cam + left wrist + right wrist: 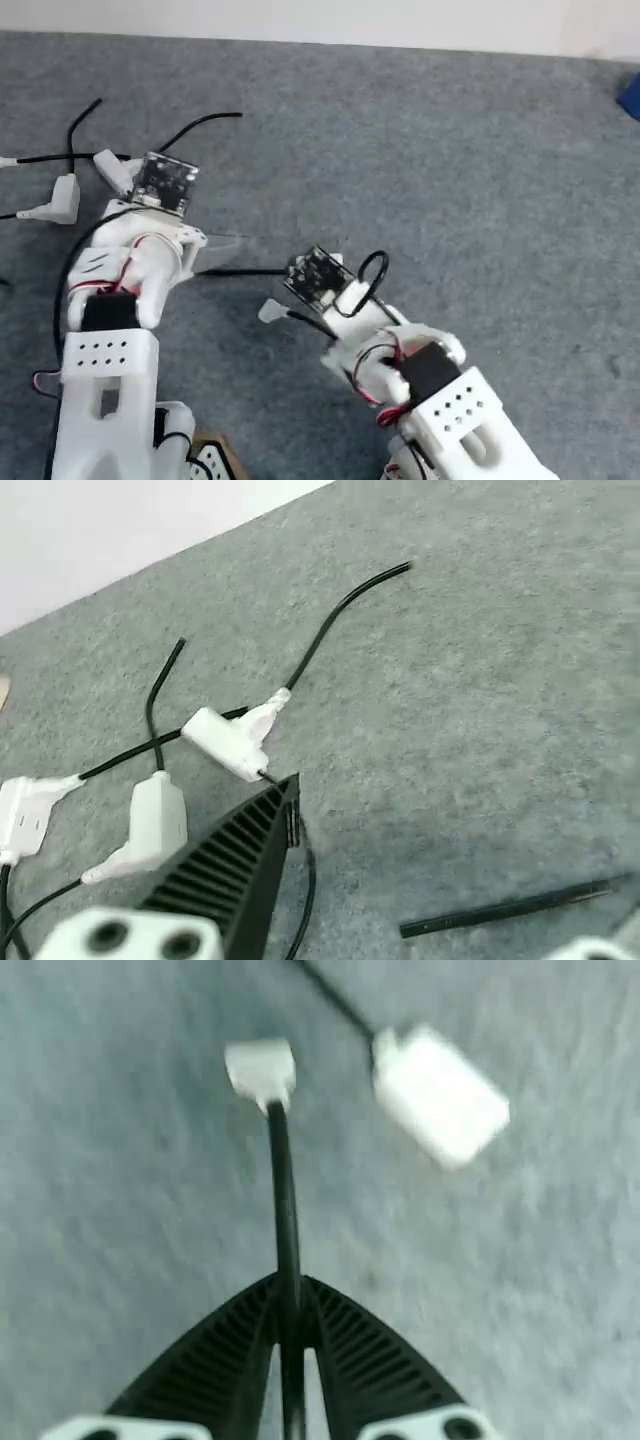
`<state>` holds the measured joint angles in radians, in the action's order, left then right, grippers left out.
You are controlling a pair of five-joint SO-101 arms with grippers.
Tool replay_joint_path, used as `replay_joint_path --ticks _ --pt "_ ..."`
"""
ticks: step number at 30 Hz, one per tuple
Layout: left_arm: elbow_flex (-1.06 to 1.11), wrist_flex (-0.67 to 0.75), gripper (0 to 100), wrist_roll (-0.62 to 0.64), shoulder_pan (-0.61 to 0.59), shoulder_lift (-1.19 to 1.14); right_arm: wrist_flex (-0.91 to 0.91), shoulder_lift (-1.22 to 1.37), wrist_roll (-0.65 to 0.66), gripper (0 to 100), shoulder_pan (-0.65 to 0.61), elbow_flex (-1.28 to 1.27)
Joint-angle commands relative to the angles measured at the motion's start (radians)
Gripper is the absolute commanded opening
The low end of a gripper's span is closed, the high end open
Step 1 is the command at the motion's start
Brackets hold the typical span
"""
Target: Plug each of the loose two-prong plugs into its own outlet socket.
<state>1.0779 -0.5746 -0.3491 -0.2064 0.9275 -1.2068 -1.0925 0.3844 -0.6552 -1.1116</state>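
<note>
Cord (285, 1210) pinched between right jaws, plug (260, 1070) beyond.

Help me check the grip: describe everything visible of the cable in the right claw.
The cable is thin, black and rubbery-looking. Pinched in the shut right claw, it runs straight out and ends in a small white plug over the grey mat.

Wht plugs (228, 742), blk cords (340, 615), gry mat (450, 150)
</note>
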Motion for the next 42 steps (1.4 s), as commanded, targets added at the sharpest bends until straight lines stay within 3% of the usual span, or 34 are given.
replay_joint_path --ticks 1,5,9,11,13,18,21,24,28,31,37,42 --pt "-0.042 0.012 51 0.003 -0.024 0.005 -0.199 -0.022 0.212 0.7 0.111 0.028" --pt "-0.044 0.012 51 0.006 -0.024 0.012 -0.355 -0.024 0.387 0.7 0.28 0.108" --pt "-0.045 0.012 51 0.008 -0.071 0.012 -0.366 -0.022 0.532 0.7 0.536 0.265" --pt "-0.045 0.02 51 0.008 -0.133 0.012 -0.364 -0.019 0.578 0.9 0.604 0.361" --pt "-0.038 0.029 51 0.008 -0.189 0.008 -0.401 0.016 0.578 0.9 0.559 0.435" --pt "0.048 0.034 51 -0.005 -0.208 0.012 -0.403 0.252 0.373 0.9 0.179 0.407" --pt "0.087 0.034 51 -0.109 -0.239 0.012 -0.392 0.397 0.301 1.1 0.042 0.383" --pt "0.113 0.081 51 -0.163 -0.318 0.007 -0.456 0.481 0.33 6.6 0.133 0.424" --pt "0.17 0.209 51 -0.161 -0.395 0.005 -0.489 0.467 0.568 21.3 0.427 0.447" --pt "0.216 0.236 51 -0.161 -0.386 0.005 -0.489 0.464 0.717 31.0 0.452 0.446" --pt "0.239 0.232 51 -0.157 -0.351 0.005 -0.394 0.565 0.565 33.1 0.119 0.45" --pt "0.24 0.23 51 -0.158 -0.369 0.005 -0.194 0.699 0.462 33.1 -0.142 0.45"
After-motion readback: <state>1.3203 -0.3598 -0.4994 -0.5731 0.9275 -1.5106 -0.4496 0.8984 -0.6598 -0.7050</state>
